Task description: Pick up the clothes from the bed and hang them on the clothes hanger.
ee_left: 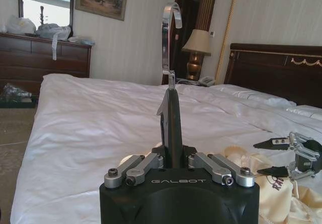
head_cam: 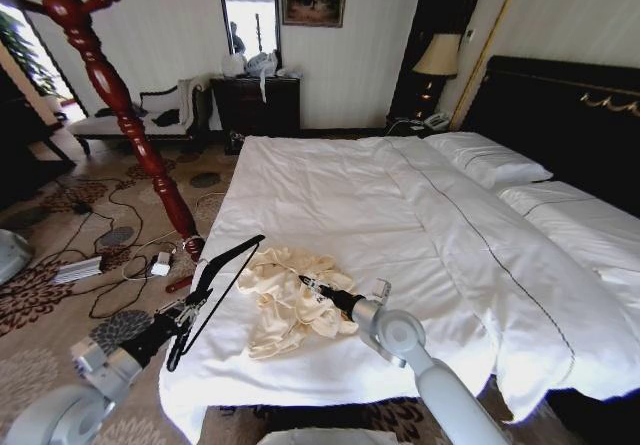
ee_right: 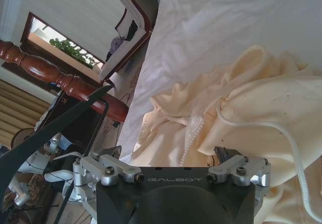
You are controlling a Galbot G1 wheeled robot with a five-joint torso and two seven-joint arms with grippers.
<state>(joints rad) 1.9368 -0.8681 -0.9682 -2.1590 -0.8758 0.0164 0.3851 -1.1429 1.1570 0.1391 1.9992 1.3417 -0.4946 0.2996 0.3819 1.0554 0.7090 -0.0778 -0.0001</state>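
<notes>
While the clothes point(head_cam: 290, 300) lie crumpled low-centre on the bed point(head_cam: 400, 225):
Left gripper point(head_cam: 180, 327) clamps the clothes hanger point(head_cam: 225, 275); right gripper point(head_cam: 308, 283), jaws spread, holds nothing.

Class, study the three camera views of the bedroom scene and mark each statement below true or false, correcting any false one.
1. The left tool is shut on the clothes hanger. True.
2. The clothes are already draped over the hanger. False: they lie crumpled on the bed.
3. The right tool is open just above the clothes. True.
4. The hanger's hook is hooked onto the wooden coat stand. False: the hook stands free above the left tool.
5. The clothes lie on the pillows. False: they lie near the bed's foot edge.
</notes>
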